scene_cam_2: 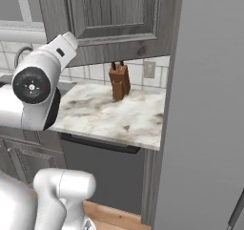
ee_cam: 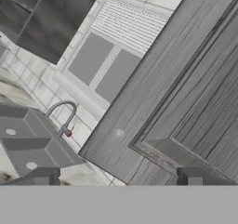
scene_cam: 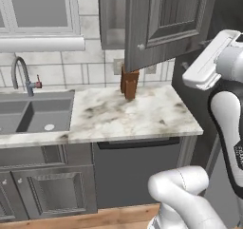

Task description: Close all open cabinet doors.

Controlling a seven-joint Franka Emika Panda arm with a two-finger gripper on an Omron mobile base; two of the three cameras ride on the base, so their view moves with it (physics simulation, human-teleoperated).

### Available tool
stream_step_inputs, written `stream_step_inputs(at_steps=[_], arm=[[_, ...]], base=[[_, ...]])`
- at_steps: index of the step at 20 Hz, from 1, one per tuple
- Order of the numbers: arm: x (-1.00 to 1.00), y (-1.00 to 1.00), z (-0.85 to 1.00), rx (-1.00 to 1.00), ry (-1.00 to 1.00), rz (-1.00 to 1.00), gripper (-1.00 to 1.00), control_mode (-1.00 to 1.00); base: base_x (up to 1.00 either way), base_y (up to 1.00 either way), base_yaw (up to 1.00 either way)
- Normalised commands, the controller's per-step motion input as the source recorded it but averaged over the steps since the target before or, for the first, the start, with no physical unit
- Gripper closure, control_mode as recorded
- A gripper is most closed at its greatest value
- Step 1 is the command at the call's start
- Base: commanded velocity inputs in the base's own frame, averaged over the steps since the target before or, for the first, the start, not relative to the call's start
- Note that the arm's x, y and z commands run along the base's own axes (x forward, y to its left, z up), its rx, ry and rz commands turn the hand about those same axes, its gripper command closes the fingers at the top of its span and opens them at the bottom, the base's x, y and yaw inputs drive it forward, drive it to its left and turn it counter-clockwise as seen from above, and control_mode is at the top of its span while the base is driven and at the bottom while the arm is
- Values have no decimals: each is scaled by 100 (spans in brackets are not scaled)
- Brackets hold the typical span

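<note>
Cabinet door (scene_cam: 166,23), dark grey with a recessed panel, stands swung out from the wall cabinet above the marble counter (scene_cam: 137,116); we take this to be the door that remains to be closed. In the hand view the same door fills the field directly ahead of the pincer (ee_cam: 116,179), its framed panel running off toward the upper right and its small round knob (ee_cam: 118,134) lying just beyond the fingertips, roughly midway between them. We see the pincer wide open, its two dark fingertips (ee_cam: 44,175) well apart and holding nothing; whether either one touches the door face we cannot tell.

Beyond the door's free edge, off to the pincer's left in that view, we note the sink (ee_cam: 32,144) with its curved faucet (ee_cam: 62,114), and past them the window (ee_cam: 104,65) and a second dark cabinet front (ee_cam: 46,18) (its state, open or shut, is not clear from here). From the left base view a knife block (scene_cam: 129,83) stands on the counter under the open door, at the wall.

We judge the task barely begun: the door is still ajar, the arm is only lined up before it, and a push on the door face toward the cabinet body is what seems to remain.
</note>
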Motion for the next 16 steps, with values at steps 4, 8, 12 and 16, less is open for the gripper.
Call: stream_step_inputs(at_steps=[4, 8, 12, 16], arm=[[60, 4, 0, -3, 0, 0, -100, -100], [62, 3, 0, -3, 1, 1, -100, -100], [60, 4, 0, -2, 3, 2, -100, -100], [64, 11, -1, -3, 4, 0, -100, -100]], base=[[0, 0, 0], [0, 0, 0], [0, 0, 0], [0, 0, 0]])
